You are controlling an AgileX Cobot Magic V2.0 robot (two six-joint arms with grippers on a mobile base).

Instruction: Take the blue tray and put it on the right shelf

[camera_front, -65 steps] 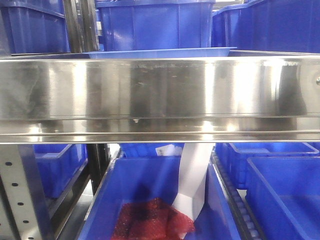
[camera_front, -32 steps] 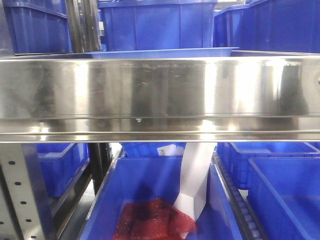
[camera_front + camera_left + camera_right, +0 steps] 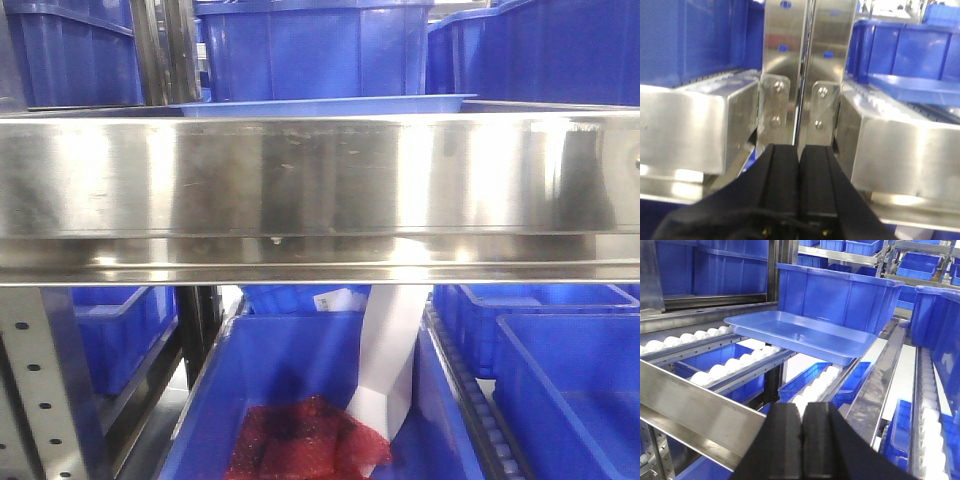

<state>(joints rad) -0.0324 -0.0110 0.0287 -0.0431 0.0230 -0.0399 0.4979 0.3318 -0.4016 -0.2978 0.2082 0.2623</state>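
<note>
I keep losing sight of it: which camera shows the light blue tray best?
The right wrist view: the blue tray lies whole on the white rollers. The front view catches only its rim edge above the steel rail. The left wrist view shows only a blurred part.

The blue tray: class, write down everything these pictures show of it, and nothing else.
The blue tray is wide, shallow and rectangular, of glossy light-blue plastic with rounded corners and a flared rim. It looks empty. It sits roughly level on the white rollers of the shelf, in front of a deeper, darker bin; whether they touch cannot be told. No gripper holds it: the right gripper is shut, short of it. In the front view only its edge shows above the steel rail.
</note>
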